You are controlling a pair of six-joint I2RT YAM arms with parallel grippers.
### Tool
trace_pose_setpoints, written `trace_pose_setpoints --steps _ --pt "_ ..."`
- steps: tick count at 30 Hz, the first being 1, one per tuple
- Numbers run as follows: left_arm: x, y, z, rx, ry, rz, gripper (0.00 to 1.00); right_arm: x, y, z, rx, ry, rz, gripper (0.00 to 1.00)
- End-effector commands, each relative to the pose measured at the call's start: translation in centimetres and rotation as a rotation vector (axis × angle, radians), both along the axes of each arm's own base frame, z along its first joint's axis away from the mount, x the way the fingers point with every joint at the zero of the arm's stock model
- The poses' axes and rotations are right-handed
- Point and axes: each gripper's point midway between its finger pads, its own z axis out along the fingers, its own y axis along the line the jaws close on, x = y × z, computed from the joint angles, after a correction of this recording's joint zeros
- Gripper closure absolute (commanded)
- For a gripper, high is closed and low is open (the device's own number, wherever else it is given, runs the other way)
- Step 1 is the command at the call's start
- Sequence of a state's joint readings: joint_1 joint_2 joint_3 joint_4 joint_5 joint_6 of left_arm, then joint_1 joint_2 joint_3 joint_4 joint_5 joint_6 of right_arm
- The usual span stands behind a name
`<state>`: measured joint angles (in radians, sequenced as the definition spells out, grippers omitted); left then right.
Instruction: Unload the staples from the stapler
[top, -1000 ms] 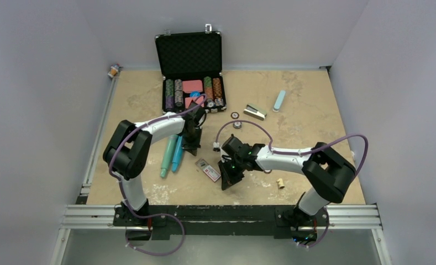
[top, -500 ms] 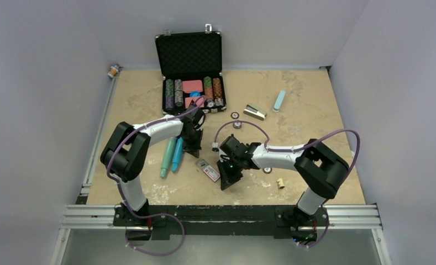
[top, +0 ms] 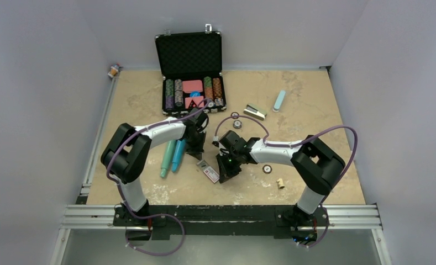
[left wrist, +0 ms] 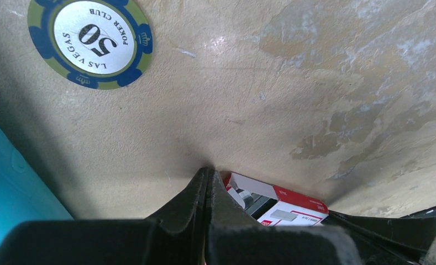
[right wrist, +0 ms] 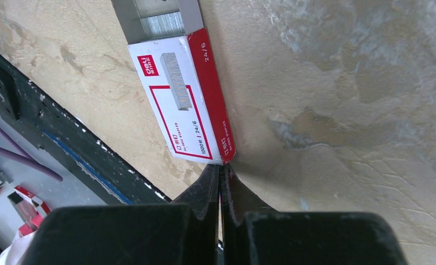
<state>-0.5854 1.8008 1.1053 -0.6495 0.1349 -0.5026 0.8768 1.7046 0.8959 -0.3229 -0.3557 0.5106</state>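
Counter [top: 326, 94] sweep, starting at the left edge: a small orange-topped spool [top: 114, 70] sits in the far left corner. The open black chip case [top: 192, 72] stands against the far edge, its chips racked in rows.

Coming in toward the middle, a teal stick [top: 168, 156] and a blue stick [top: 178, 154] lie side by side. Just right of them is the left claw [top: 193, 152], clenched on nothing, tips down at the counter. Its wrist view puts those tips at one end of the red-and-white staple box [left wrist: 284, 208], with a poker chip marked 50 [left wrist: 90, 43] lying beyond.

That box sits between the two claws, its inner tray [right wrist: 155, 22] slid partly out and staples showing. The right claw [top: 224, 176] is clenched too, empty, tips touching the box's opposite corner.

Further right, a loose chip [top: 267, 169] lies near the right arm. What looks like the stapler [top: 255, 111], small, silver and olive, lies well apart from both claws, toward the far edge right of the case. A pale blue oblong [top: 279, 100] is near it.
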Motion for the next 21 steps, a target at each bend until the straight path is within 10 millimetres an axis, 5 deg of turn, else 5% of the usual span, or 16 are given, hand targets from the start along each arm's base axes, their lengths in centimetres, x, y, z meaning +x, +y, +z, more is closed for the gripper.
trace_pose_setpoints --steps 1,21 --pt "-2.0 3.3 -2.4 0.177 0.074 -0.024 1.00 1.1 0.6 0.3 0.011 -0.047 0.018 1.00" --pt "-3.8 4.0 -2.8 0.199 0.143 0.013 1.00 1.1 1.1 0.1 0.024 -0.036 0.032 1.00"
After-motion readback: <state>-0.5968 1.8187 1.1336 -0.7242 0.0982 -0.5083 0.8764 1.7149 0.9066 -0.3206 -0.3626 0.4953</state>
